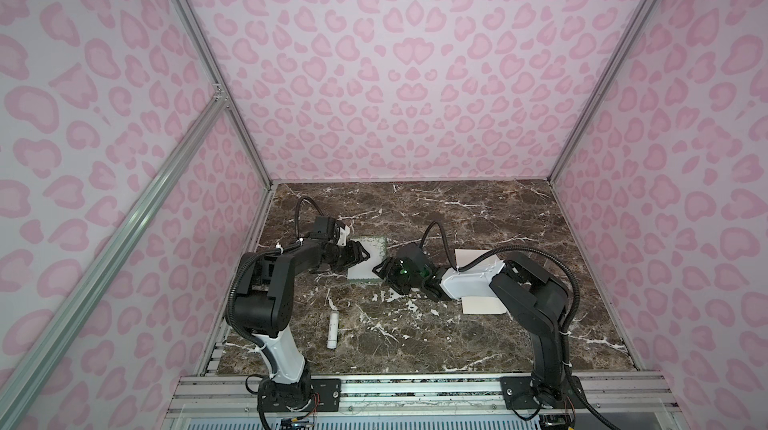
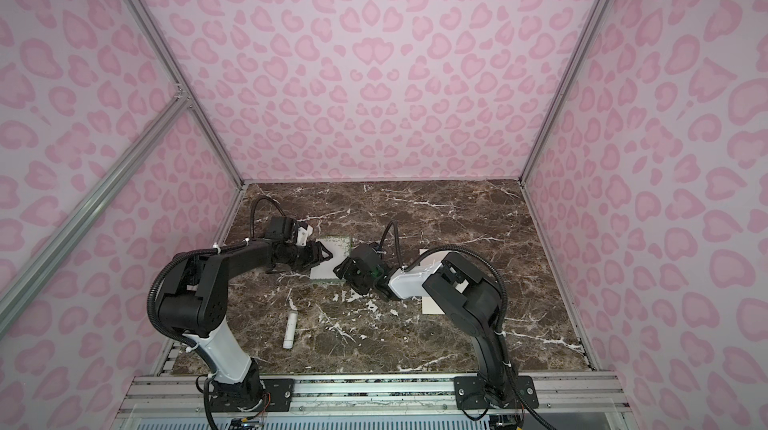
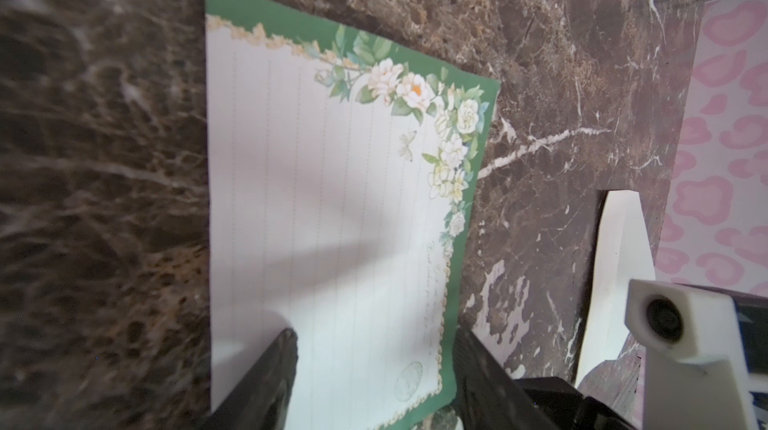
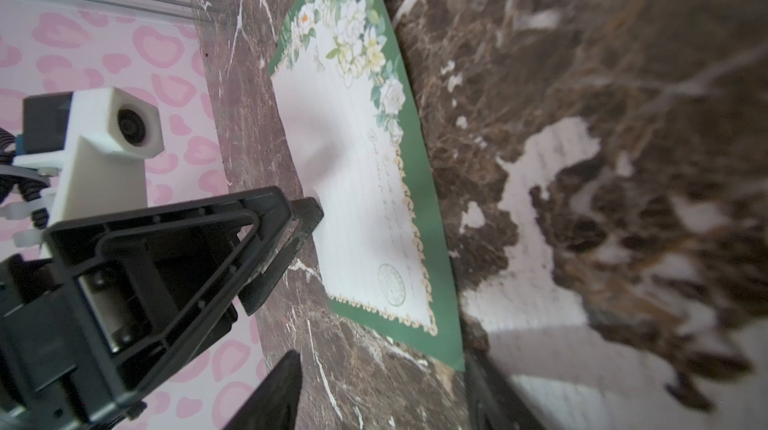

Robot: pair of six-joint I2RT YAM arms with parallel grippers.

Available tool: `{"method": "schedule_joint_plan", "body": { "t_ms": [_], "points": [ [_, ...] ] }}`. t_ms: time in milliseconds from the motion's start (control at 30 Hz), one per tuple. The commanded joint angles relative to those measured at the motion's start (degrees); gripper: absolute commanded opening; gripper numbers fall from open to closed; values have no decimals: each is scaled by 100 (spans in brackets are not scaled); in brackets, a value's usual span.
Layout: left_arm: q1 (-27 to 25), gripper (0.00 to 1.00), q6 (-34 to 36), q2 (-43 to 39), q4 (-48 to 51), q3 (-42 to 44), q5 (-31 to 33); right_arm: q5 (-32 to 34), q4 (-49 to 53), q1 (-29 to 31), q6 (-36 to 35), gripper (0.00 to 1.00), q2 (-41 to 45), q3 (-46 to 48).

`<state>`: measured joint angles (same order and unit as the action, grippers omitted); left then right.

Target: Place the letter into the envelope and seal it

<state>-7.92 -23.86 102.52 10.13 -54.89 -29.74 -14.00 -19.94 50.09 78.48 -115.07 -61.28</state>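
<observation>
- Currently letter (image 1: 374,246) lies flat on marble table (image 1: 457,216), betw. both grippers.
- L gripper (image 1: 360,252): jaws spread, nothing grasped; one fingertip (image 4: 309,210) at letter edge.
- R gripper (image 1: 380,272): jaws spread, empty, just beside letter.
- Cream envelope (image 1: 484,305): flat on table under R arm (image 1: 469,282), apart from letter.

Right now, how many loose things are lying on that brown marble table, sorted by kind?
Green-bordered floral paper letter: 1
Plain cream paper envelope: 1
Small white cylindrical stick: 1
Total: 3
</observation>
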Motion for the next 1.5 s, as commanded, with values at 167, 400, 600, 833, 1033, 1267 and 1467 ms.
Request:
{"method": "schedule_joint_plan", "body": {
  "t_ms": [167, 400, 600, 833, 1033, 1267, 1467],
  "points": [
    [6, 63, 51, 136, 269, -38, 131, 121, -319, -69, 134, 64, -78, 175],
    [1, 63, 70, 206, 301, -54, 122, 160, -660, -108, 158, 56, -93, 288],
    [1, 63, 86, 268, 322, -65, 81, 147, -790, -113, 144, 48, -187, 264],
    [1, 62, 96, 312, 327, -83, 52, 188, -810, -113, 133, 39, -253, 239],
    [1, 62, 117, 321, 358, -102, 79, 240, -743, -117, 63, 28, -278, 221],
    [1, 62, 132, 316, 391, -102, 114, 272, -622, -131, -39, 17, -288, 190],
    [1, 62, 144, 304, 409, -118, 113, 305, -570, -139, -94, 9, -288, 191]
  ]
}}
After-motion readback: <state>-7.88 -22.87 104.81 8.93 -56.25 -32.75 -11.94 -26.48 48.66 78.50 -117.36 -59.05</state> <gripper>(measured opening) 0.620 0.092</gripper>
